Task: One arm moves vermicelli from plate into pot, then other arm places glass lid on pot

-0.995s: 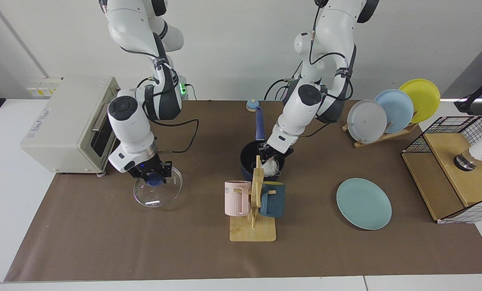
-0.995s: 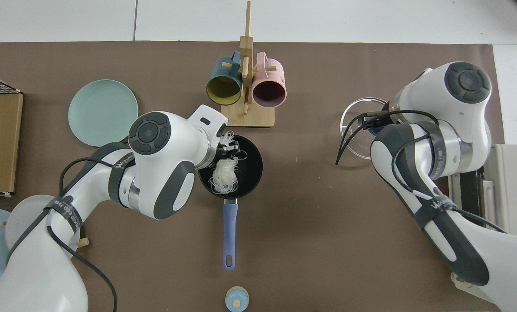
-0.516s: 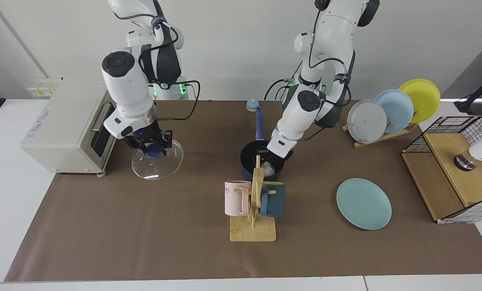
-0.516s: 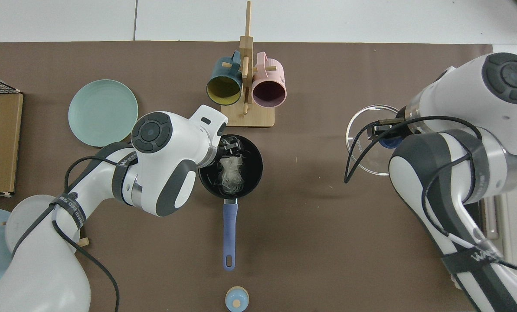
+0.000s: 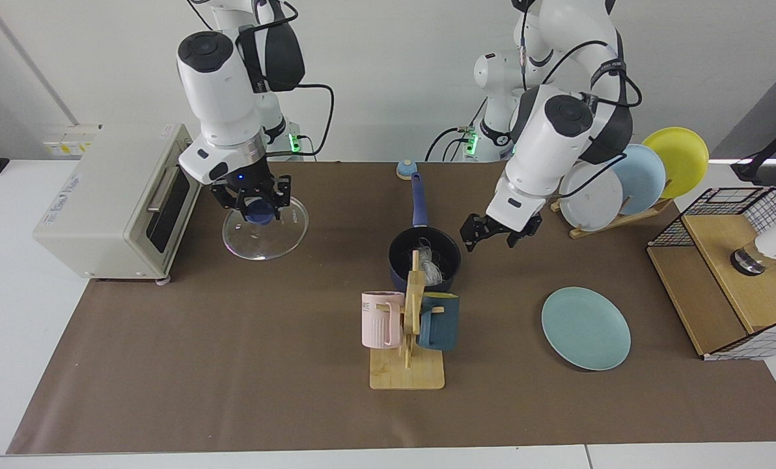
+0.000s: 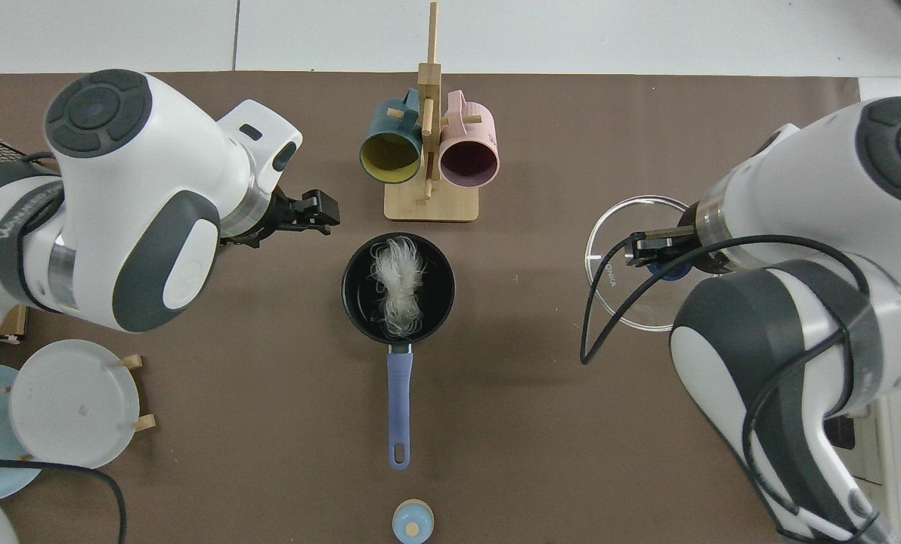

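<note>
Vermicelli: the loose tangle of thin white translucent vermicelli (image 6: 397,291) lies inside the pot, free of any gripper; in the facing view it shows partly behind the wooden mug rack (image 5: 409,339).
Pot: the small dark navy pot (image 5: 401,255) with black inside and a long blue handle stands on the brown surface (image 5: 232,365) near the middle, uncovered, just behind the mug rack.
Glass lid: the round clear glass lid (image 5: 277,231) with a metal rim hangs level above the surface, well apart from the pot, near the cream toaster oven (image 5: 111,195).
Right gripper: the right gripper (image 5: 252,207) is clamped on the lid's blue knob and carries the lid in the air.
Left gripper: the left gripper (image 5: 492,236) is raised beside the pot, between it and the upright plates in the wooden plate rack (image 5: 612,218); its fingers are spread and hold nothing.
Plate: the round flat pale teal-green plate (image 5: 586,328) lies flat on the surface, well apart from the pot; in the top view the left arm hides it.
</note>
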Action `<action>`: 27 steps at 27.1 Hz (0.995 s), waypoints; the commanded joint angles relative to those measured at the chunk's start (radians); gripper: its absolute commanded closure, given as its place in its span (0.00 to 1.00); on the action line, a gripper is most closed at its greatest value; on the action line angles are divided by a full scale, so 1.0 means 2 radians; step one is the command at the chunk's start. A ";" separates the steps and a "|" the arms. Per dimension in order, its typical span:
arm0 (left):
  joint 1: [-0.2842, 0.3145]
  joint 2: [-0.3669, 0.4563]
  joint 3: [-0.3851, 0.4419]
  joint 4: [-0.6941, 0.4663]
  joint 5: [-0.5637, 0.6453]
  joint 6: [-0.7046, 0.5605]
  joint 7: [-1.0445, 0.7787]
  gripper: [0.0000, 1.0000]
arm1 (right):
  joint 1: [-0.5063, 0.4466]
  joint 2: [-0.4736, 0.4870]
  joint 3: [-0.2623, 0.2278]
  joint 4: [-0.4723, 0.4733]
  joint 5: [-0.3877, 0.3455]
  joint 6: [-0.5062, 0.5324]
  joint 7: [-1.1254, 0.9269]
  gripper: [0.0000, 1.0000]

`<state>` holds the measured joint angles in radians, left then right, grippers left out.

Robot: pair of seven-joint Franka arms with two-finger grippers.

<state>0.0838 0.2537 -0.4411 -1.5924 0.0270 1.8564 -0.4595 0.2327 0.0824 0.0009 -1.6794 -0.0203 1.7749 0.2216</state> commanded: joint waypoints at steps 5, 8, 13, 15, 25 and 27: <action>-0.003 -0.072 0.083 -0.005 0.004 -0.080 0.119 0.00 | 0.081 0.052 0.000 0.093 0.001 -0.052 0.123 1.00; -0.003 -0.092 0.111 -0.005 0.003 -0.104 0.167 0.00 | 0.116 0.086 -0.001 0.134 -0.001 -0.058 0.163 1.00; -0.002 -0.099 0.144 -0.007 -0.007 -0.117 0.205 0.00 | 0.155 0.150 -0.007 0.207 -0.002 -0.075 0.201 1.00; -0.002 -0.100 0.156 -0.008 -0.018 -0.117 0.212 0.00 | 0.168 0.173 -0.007 0.232 -0.002 -0.078 0.230 1.00; -0.001 -0.113 0.171 -0.023 -0.044 -0.108 0.237 0.00 | 0.213 0.266 -0.011 0.320 -0.003 -0.071 0.278 1.00; -0.001 -0.113 0.171 -0.023 -0.044 -0.108 0.238 0.00 | 0.217 0.275 -0.015 0.324 -0.004 -0.069 0.278 1.00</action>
<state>0.0856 0.0618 -0.1076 -1.5974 -0.0458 1.6316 -0.0049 0.6429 0.5537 -0.0092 -1.1467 -0.0216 1.6703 0.7495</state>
